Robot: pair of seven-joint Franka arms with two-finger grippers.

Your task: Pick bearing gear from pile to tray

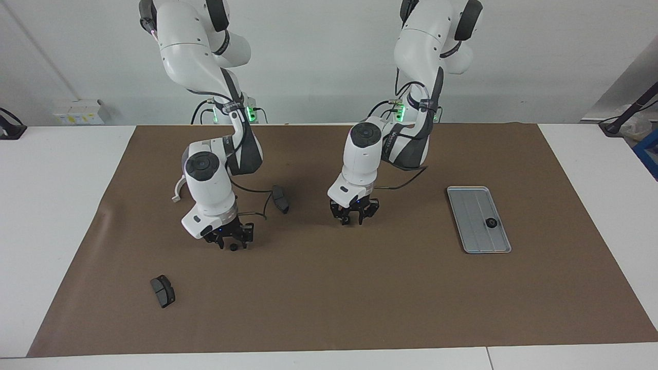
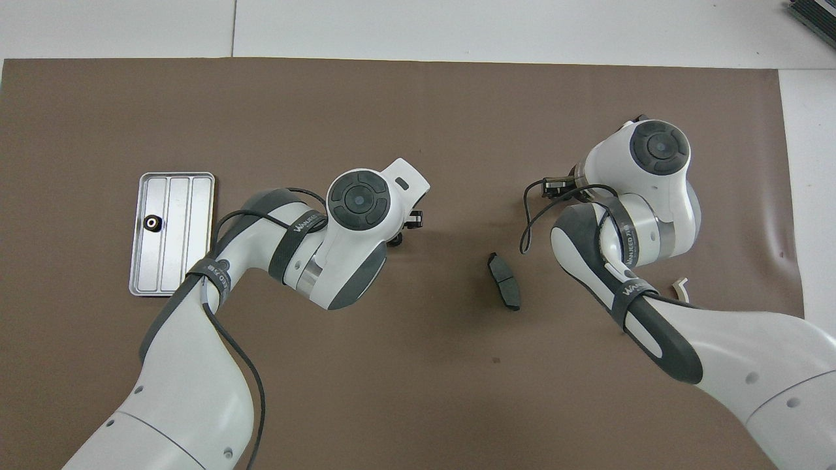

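Under right pincer (image 1: 232, 241) small black ring (image 1: 234, 247), not grasped; left pincer (image 1: 354, 215) state unclear.

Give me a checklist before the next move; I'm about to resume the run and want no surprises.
1. Right gripper down at the loose ring on the mat: ok.
2. Firm hold on that ring: not ok.
3. Tray has bare room, with one delivered ring lying in it: ok.
4. Way to the tray: the left gripper moves over the mat between the right gripper and the tray, so it may be in the path: not ok.
5. Brake pad nearer to the robots lies apart from the right gripper: ok.
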